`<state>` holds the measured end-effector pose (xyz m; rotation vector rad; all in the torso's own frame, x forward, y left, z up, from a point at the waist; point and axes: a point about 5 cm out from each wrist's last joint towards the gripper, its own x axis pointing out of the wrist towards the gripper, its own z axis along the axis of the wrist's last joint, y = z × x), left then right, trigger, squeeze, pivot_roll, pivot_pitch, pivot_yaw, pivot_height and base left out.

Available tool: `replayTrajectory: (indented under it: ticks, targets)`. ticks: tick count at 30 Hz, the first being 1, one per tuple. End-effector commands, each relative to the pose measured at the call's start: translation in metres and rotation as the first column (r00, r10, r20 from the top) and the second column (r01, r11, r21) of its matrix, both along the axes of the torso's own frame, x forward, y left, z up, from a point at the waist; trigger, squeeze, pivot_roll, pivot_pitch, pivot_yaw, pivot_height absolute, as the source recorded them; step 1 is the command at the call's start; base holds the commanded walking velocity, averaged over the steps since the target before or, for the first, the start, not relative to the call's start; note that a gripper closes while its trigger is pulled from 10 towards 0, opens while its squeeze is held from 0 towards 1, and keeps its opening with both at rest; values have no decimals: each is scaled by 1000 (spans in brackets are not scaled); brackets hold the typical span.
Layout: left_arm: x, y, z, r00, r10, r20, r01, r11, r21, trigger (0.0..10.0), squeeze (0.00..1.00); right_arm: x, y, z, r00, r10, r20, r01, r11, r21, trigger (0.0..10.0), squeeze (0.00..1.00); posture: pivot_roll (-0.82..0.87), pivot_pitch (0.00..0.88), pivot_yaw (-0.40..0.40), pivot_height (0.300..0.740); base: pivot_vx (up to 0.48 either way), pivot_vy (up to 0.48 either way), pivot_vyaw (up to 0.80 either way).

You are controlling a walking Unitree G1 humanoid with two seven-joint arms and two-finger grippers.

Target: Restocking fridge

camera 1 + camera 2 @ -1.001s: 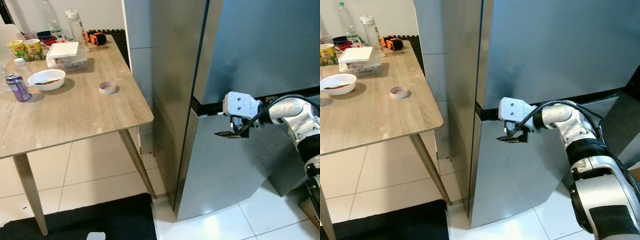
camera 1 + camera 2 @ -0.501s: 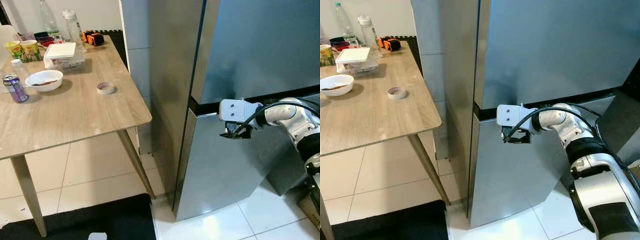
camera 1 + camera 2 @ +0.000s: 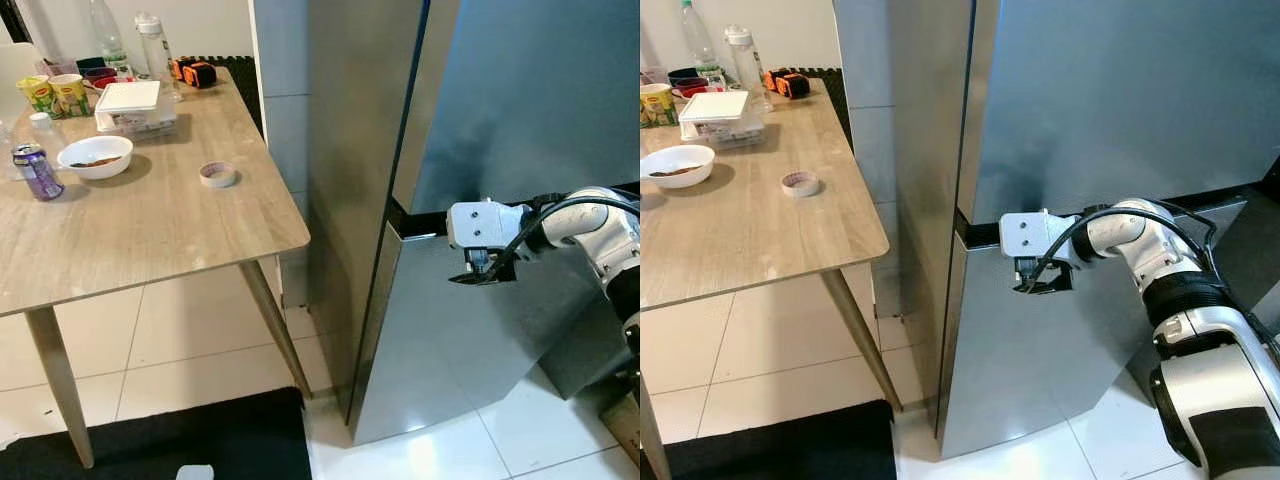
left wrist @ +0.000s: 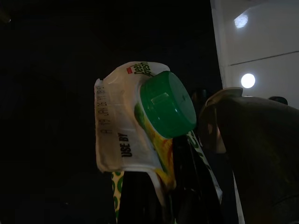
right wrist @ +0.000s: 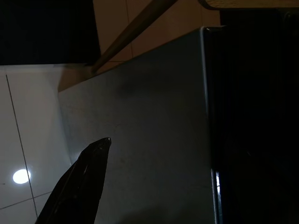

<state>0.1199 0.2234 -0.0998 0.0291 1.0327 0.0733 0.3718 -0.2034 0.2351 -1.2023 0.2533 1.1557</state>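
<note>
A tall steel fridge stands before me, with an upper door (image 3: 540, 90) and a lower door (image 3: 450, 350). My right gripper (image 3: 478, 277) is against the lower door's front, just below the dark seam between the doors and near the door's left edge. One of its black fingers (image 5: 79, 182) lies over the steel door (image 5: 140, 121) in the right wrist view, next to a dark gap (image 5: 252, 116). My left gripper (image 4: 166, 158) is shut on a white and yellow pouch (image 4: 122, 140) with a green cap (image 4: 167, 104).
A wooden table (image 3: 150, 230) stands left of the fridge with a white bowl (image 3: 94, 156), a purple can (image 3: 37, 171), a tape roll (image 3: 217, 174), a white box (image 3: 128, 103), cups and bottles. Its leg (image 3: 275, 330) slants towards the fridge. A black mat (image 3: 180, 435) lies on the tiles.
The view has swayed a little. My right gripper has stayed at the seam between the doors, and its fingers have turned only slightly and still point left.
</note>
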Motion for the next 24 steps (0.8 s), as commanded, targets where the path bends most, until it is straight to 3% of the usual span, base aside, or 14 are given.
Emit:
replayTrajectory:
  ticks: [1, 3, 16, 19, 20, 21, 22, 24]
  targets:
    - [-4, -5, -2, 1000, -7, -14, 7, 1000, -9, 10000, 0, -13, -8, -37, 976, 22, -217, -49, 991, -121, 10000, 0, -82, 0, -29, 740, 0, 0, 0]
    - [-4, -5, -2, 1000, -8, -16, 7, 1000, -8, 10000, 0, -17, -13, -38, 966, 23, -257, -60, 989, -138, 10000, 0, -83, 0, -28, 740, 0, 0, 0]
    - [-3, -5, -2, 1000, -11, -16, 11, 1000, -8, 10000, 0, -20, -16, -25, 959, 43, -281, -78, 990, -116, 10000, 0, -83, 0, -28, 740, 0, 0, 0]
    - [-3, -5, -2, 1000, -11, -12, 11, 1000, -9, 10000, 0, -24, -13, -13, 948, 101, -302, -116, 993, -35, 10000, 0, -83, 0, -28, 740, 0, 0, 0]
    - [-3, -5, -2, 1000, -11, -12, 11, 1000, -9, 10000, 0, -27, -8, -3, 944, 148, -295, -143, 989, 41, 10000, 0, -83, 0, -28, 740, 0, 0, 0]
    - [-4, -5, -2, 1000, -10, -14, 9, 1000, -10, 10000, 0, -36, 0, 22, 936, 243, -254, -192, 959, 210, 10000, 0, -83, 0, -28, 740, 0, 0, 0]
    - [-4, -5, -2, 1000, -10, -14, 9, 1000, -10, 10000, 0, -36, 0, 22, 936, 243, -254, -192, 959, 210, 10000, 0, -83, 0, -28, 740, 0, 0, 0]
    - [-5, -5, -3, 1000, -8, -19, 8, 1000, -12, 10000, 0, -54, 14, 52, 890, 402, -217, -288, 862, 417, 10000, 0, -83, 0, -28, 740, 0, 0, 0]
